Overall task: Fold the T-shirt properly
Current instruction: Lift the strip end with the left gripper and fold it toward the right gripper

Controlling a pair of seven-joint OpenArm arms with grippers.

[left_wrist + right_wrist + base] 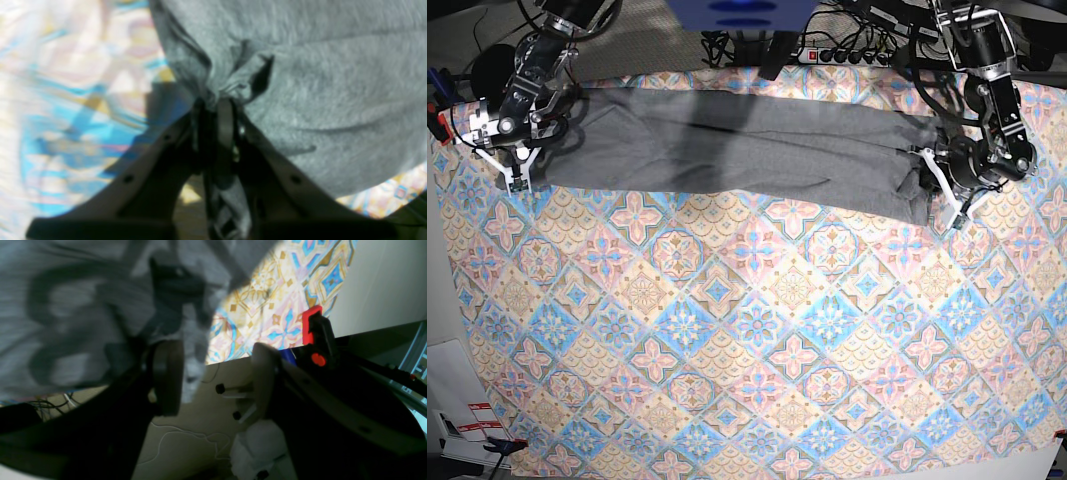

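Seen from the base view, we find the grey T-shirt stretched into a long band along the far edge of the table, lying on the patterned tablecloth. The two arms stand at its opposite ends. The left gripper is clenched on a bunched fold at the shirt's end; in the left wrist view we see the cloth gathered into a pucker between the closed jaws, with wrinkles spreading away from it and a strip of grey fabric running down between the fingers. In the base view this gripper sits on the right side. The right gripper stands at the other end of the shirt with its jaws apart; in the right wrist view we see a clear gap between its two fingers, grey fabric hanging beside one of them, nothing clamped. A red clip appears at the table edge there.
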